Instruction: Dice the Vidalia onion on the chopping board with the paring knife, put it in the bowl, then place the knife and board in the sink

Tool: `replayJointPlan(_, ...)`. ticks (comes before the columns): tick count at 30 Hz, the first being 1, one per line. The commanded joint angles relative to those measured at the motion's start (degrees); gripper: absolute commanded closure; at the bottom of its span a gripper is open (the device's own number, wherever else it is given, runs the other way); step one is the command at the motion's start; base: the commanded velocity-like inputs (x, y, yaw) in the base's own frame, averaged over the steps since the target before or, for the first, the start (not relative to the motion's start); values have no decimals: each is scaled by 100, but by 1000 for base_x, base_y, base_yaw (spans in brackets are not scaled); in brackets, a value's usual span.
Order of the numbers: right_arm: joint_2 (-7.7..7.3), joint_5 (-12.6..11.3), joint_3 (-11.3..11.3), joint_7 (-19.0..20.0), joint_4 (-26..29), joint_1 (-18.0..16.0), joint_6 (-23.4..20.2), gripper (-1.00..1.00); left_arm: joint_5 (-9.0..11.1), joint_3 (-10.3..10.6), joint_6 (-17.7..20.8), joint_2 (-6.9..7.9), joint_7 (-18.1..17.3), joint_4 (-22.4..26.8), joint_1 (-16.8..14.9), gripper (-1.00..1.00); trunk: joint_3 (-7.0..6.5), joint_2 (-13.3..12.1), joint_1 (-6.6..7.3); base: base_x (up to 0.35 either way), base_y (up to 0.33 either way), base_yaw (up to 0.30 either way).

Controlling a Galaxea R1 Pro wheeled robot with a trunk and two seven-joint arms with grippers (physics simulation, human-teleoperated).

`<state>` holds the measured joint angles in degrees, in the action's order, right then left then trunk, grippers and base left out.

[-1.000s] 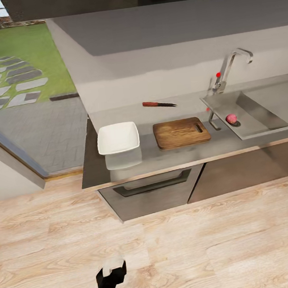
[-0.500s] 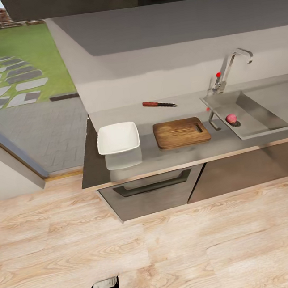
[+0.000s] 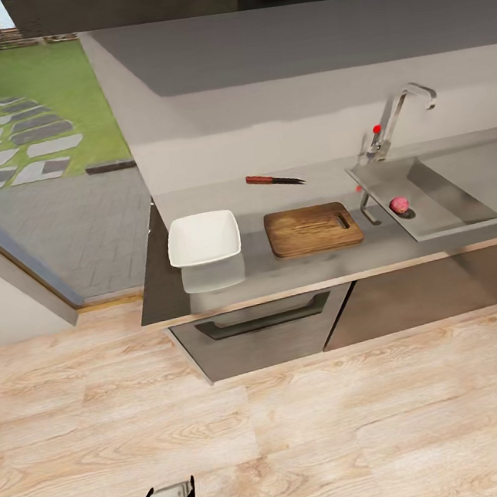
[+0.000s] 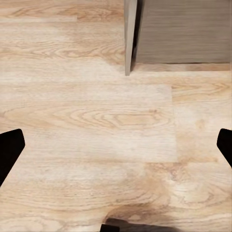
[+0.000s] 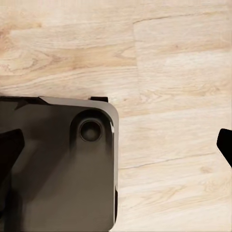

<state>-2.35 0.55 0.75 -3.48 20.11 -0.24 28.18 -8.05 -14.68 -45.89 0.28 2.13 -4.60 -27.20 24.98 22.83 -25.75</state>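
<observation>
Onion [image 3: 399, 204] sits in sink [image 3: 457, 176], far ahead, off to right. Left hand [image 4: 116, 145] low over floor, wide, holding nothing. Right hand [image 5: 116, 140] wide too.

Vidalia onion [image 3: 399, 204] in sink [image 3: 457, 176], beside drain

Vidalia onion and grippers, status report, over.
Both grippers open, empty, over wooden floor. Vidalia onion in the sink, untouched. Paring knife behind chopping board; bowl at its left. Nothing in the way.
</observation>
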Motion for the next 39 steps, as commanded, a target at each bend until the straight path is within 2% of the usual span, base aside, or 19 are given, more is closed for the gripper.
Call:
replayJointPlan(1,-4,7,6,-26,10,-2,27,-100,-60,-40,-43,5,13,-23,-4,-100,8,9,-3,0,0,0)
replayJointPlan(10,-10,13,2,-265,628,-3,-123,-100,-65,-44,-66,18,-6,-23,10,-100,8,9,-3,0,0,0)
replayJointPlan(18,-19,7,4,-433,1589,-2,-961,-100,-66,-44,-73,33,-11,-23,88,-100,8,9,-3,0,0,0)
replayJointPlan(27,3,-1,12,-426,1723,-2,-991,-100,-66,-44,-29,69,22,-9,117,-100,1,9,-3,0,0,0)
replayJointPlan(39,-16,-1,12,-418,1569,-2,-669,-100,-66,-44,-7,86,33,-5,118,-100,-50,9,-3,0,0,0)
